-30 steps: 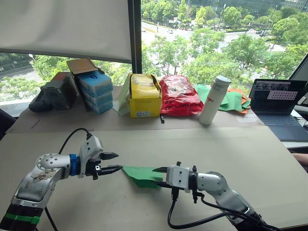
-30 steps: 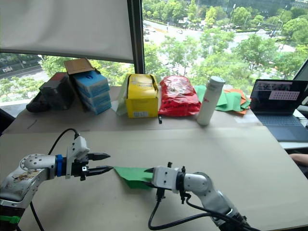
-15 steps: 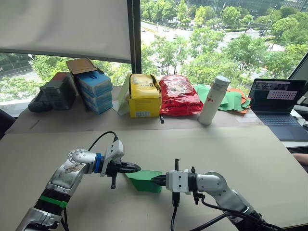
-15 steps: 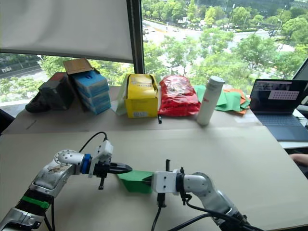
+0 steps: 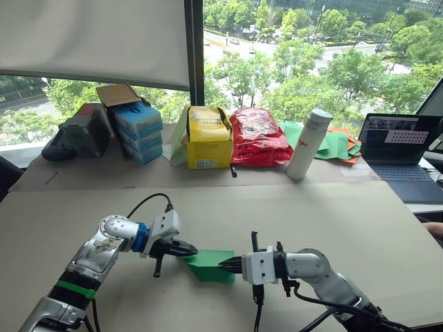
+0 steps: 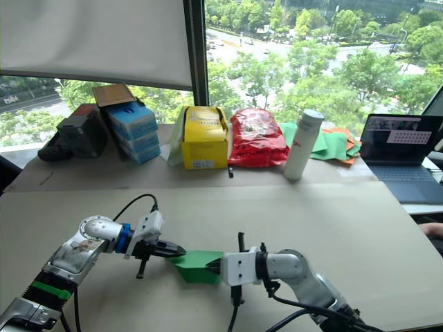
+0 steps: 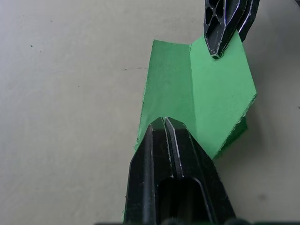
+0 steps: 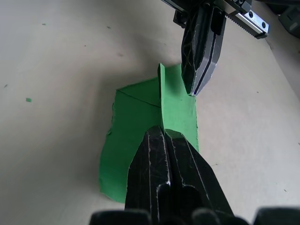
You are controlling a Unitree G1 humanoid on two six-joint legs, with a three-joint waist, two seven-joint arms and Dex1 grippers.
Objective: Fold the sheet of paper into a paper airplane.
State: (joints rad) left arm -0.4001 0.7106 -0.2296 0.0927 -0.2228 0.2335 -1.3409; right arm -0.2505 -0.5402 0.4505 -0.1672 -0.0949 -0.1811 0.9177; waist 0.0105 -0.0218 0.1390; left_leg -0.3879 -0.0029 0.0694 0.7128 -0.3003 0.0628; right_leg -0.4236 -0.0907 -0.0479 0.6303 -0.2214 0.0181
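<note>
Two arms met over the broad beige desk (image 5: 332, 207), which carried everything else. Behind the sheet of paper, along the window edge of the desk, stood a red bag (image 5: 257, 137), a yellow box (image 5: 208, 137), a stack of blue boxes (image 5: 137, 130) and a white bottle (image 5: 308, 144), with a laptop (image 5: 401, 146) off to the right and a pile of green and orange papers (image 5: 338, 144) beside the bottle. The sheet of paper (image 5: 210, 263) lay near the front of the desk, creased and partly folded, one flap raised. The left end effector (image 5: 188, 252) was pinched tight on the sheet's left edge. The right end effector (image 5: 232, 263) was likewise clamped on its right edge, facing the left one across the green paper.
</note>
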